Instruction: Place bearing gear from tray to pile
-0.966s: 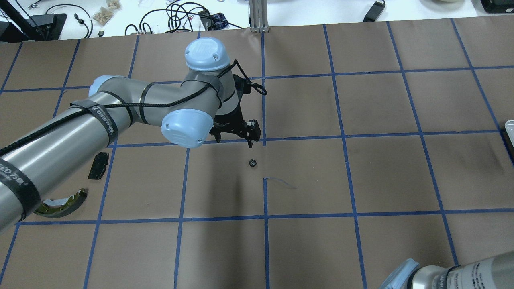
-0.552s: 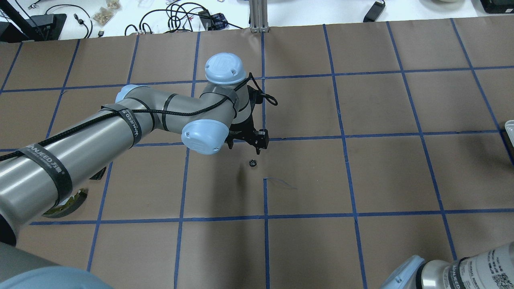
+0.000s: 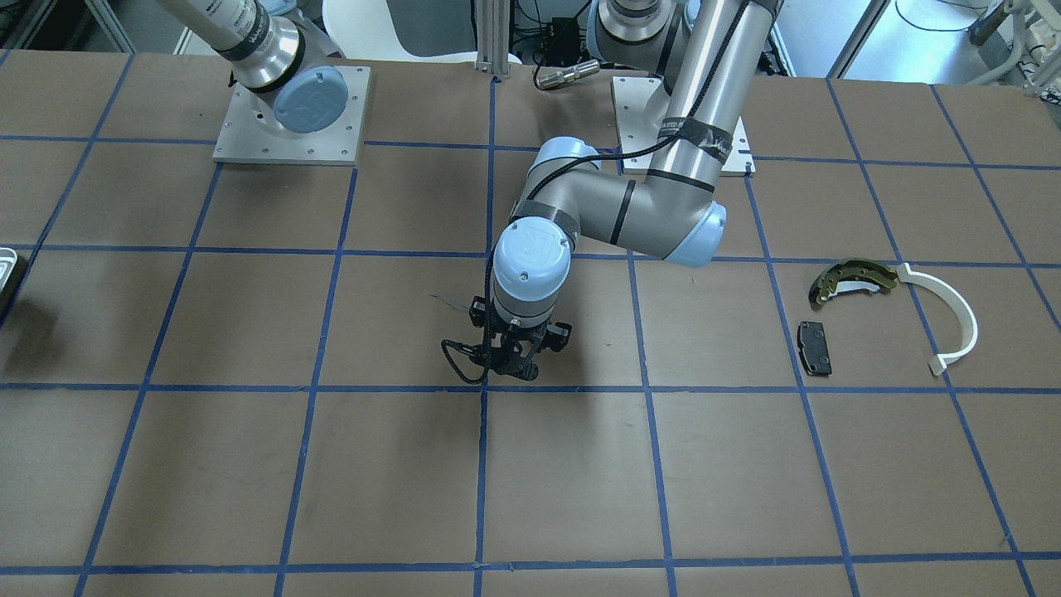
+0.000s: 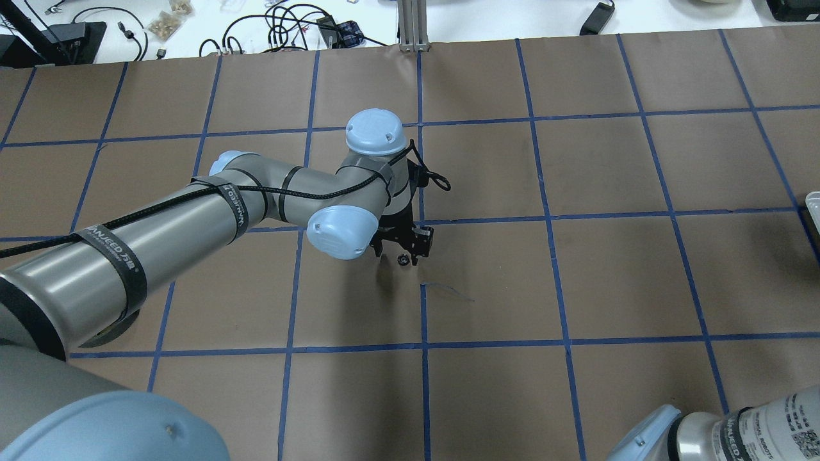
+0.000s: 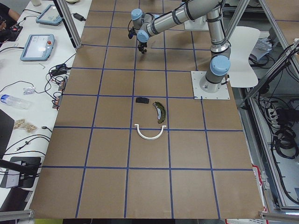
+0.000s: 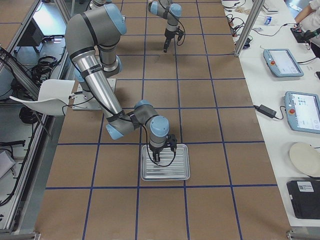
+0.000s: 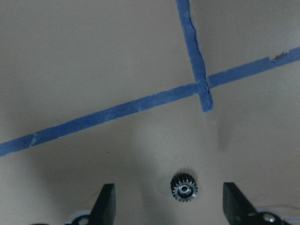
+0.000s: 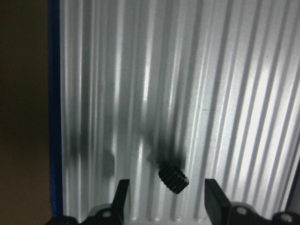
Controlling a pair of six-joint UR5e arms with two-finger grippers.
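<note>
Left gripper (image 7: 169,208): jaws spread, either side of bearing gear (image 7: 183,187), not touching it. Right gripper (image 8: 168,199): jaws spread, low over tray (image 6: 181,167). Tray: ribbed metal, holds one small black toothed part (image 8: 174,178) betw. the fingers. Pile: white arc strip (image 3: 953,319), brake shoe (image 3: 852,280), black pad (image 3: 815,347), well apart from gear. Gear lies flat on brown table paper (image 4: 576,282) nr blue tape cross (image 7: 204,86). Overhead: tray cut to a sliver at edge; pile mostly behind left arm (image 4: 160,237).

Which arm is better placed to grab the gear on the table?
Left. The left gripper hangs open directly over the bearing gear, a finger each side; the right gripper is far off, over the tray.
</note>
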